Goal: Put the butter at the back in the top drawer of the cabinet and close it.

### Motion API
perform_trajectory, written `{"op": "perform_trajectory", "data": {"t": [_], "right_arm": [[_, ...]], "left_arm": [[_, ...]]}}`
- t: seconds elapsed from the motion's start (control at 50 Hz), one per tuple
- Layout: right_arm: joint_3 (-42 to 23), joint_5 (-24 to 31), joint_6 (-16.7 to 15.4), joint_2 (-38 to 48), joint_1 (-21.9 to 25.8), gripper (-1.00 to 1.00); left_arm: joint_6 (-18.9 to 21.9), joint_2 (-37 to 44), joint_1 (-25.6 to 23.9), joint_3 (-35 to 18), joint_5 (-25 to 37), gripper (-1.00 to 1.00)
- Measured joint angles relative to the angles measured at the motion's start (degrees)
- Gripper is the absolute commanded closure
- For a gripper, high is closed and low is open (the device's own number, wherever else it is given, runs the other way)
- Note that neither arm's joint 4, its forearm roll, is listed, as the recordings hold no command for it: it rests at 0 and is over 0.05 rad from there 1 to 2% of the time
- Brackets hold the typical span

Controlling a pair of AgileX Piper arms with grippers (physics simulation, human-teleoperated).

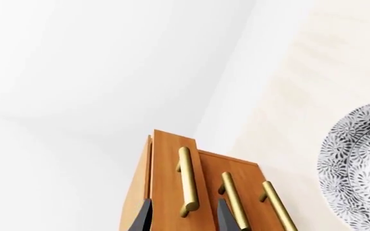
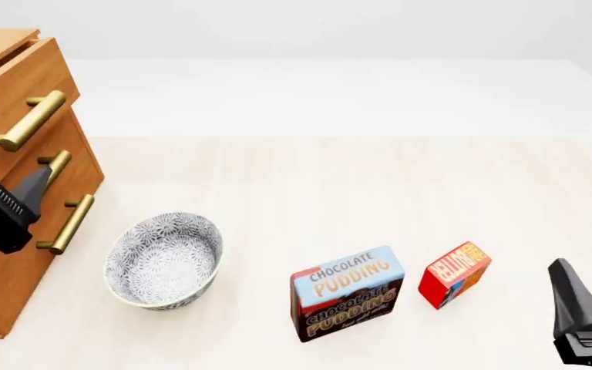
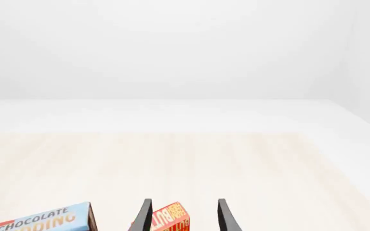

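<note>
Left gripper (image 1: 185, 216) at frame left in front view, fingers spread apart around top drawer (image 2: 13, 81) handle, not clamped. Top drawer stuck out slightly from cabinet (image 2: 8, 254); inside hidden. Bowl (image 2: 164, 260) lower left of centre, nothing inside. Pudding box (image 2: 345, 293) centre bottom. Butter (image 2: 455, 274) just right of it, on table (image 2: 327, 185). Right gripper (image 3: 183, 216) lower right, fingers apart, holding nothing; only right wrist view showed butter between fingertips.
</note>
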Motion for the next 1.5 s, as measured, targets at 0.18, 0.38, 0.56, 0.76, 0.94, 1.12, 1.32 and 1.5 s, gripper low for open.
{"op": "perform_trajectory", "data": {"t": [0.18, 0.38, 0.56, 0.76, 0.94, 1.12, 1.32, 1.5], "right_arm": [[0.0, 0.0, 0.0, 0.0, 0.0, -1.0], [0.0, 0.0, 0.0, 0.0, 0.0, -1.0], [0.0, 0.0, 0.0, 0.0, 0.0, -1.0], [0.0, 0.0, 0.0, 0.0, 0.0, -1.0], [0.0, 0.0, 0.0, 0.0, 0.0, -1.0], [0.0, 0.0, 0.0, 0.0, 0.0, -1.0], [0.0, 0.0, 0.0, 0.0, 0.0, -1.0], [0.0, 0.0, 0.0, 0.0, 0.0, -1.0]], "left_arm": [[-0.08, 0.62, 0.92, 0.51, -1.01, -1.0], [0.32, 1.09, 3.13, 1.56, -2.54, -1.0], [0.51, 1.46, 4.15, 1.9, -3.19, -1.0], [0.64, 2.21, 4.55, 2.09, -3.99, -1.0], [0.63, 3.31, 4.66, 2.14, -4.95, -1.0], [0.59, 4.66, 4.71, 2.21, -6.14, -1.0], [0.41, 6.02, 5.01, 2.35, -7.21, -1.0], [0.19, 7.24, 5.34, 2.31, -8.02, -1.0]]}}
